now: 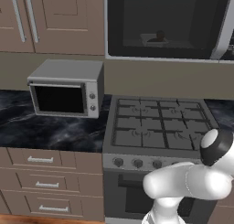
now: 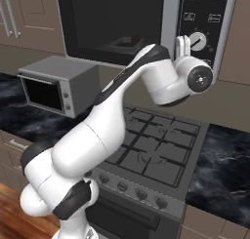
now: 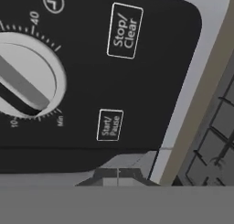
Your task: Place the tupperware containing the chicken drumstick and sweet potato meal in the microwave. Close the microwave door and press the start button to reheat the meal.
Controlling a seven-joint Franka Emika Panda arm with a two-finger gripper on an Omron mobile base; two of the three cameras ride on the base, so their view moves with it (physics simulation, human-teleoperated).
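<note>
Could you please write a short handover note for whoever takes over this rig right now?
Gripper: shut, holding nothing, raised at the microwave control panel, close to the Start/Pause button.
Tupperware with the chicken drumstick: inside the microwave cavity.
Done: meal placed inside.
Left: the door is closed; press Start/Pause.

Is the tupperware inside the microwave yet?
In. The tupperware sits on the floor of the microwave cavity, brown food showing on top.
</note>
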